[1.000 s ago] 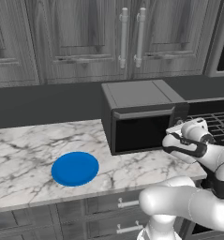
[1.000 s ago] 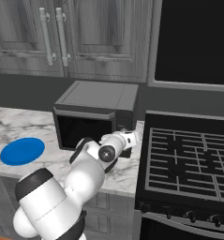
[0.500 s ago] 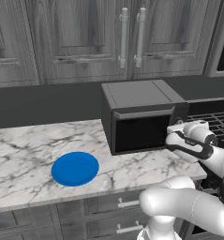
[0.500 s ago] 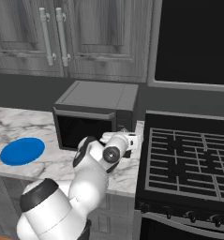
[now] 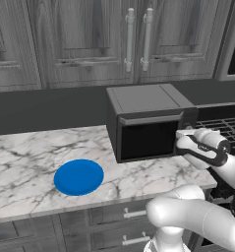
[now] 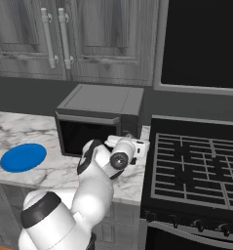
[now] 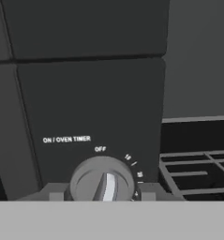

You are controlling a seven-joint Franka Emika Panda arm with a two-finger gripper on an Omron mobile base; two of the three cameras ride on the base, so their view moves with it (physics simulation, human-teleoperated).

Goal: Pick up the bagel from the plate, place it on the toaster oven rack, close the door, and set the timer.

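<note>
The toaster oven [image 5: 144,98] stands on the marble counter with its dark door [image 5: 148,140] shut. Behind the black glass, the rack and the bagel are hidden. Left of the oven lies the blue plate [image 5: 78,177] [image 6: 23,157], with nothing on it. My gripper [image 5: 181,142] [image 6: 120,140] is pressed up to the oven's right-hand control panel. In the hand view the round grey timer knob [image 7: 101,174] sits under the words ON / OVEN TIMER and OFF. A fingertip [image 7: 55,192] touches each side of the knob, so the gripper [image 7: 101,193] is shut on it.
A black stove with iron grates [image 6: 196,171] [image 5: 224,125] adjoins the counter right of the oven. Wood-grain cabinet doors [image 5: 133,39] hang above. The counter's front edge [image 5: 50,209] runs just below the plate.
The hand has edged slightly right at the oven's control panel. The plate and the oven door are as they were.
</note>
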